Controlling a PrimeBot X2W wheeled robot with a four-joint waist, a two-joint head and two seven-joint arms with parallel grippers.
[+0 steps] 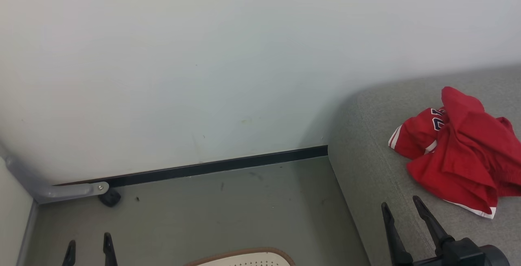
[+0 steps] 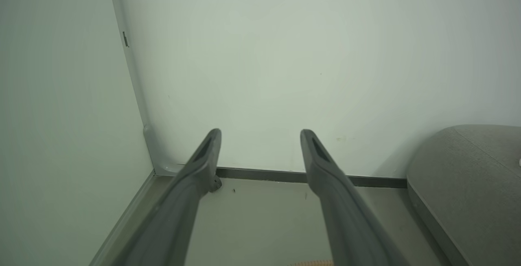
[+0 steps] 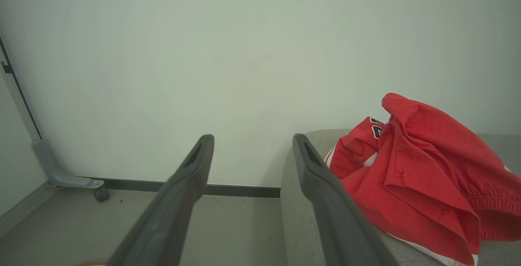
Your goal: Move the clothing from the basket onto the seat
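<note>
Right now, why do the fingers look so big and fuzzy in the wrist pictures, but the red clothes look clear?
Left wrist view: the left fingers sit near the lens, so look huge and soft-edged. Right wrist view: the right fingers blur likewise; the clothing is crisp. Head view: soft even light, faint shadow beside the seat.

Left gripper raised, fingers spread wide, nothing held; right gripper likewise agape and empty, fingers pointing up.

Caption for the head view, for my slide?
Red clothing heaped on the grey seat; left claw and right claw open, empty; basket rim below.
</note>
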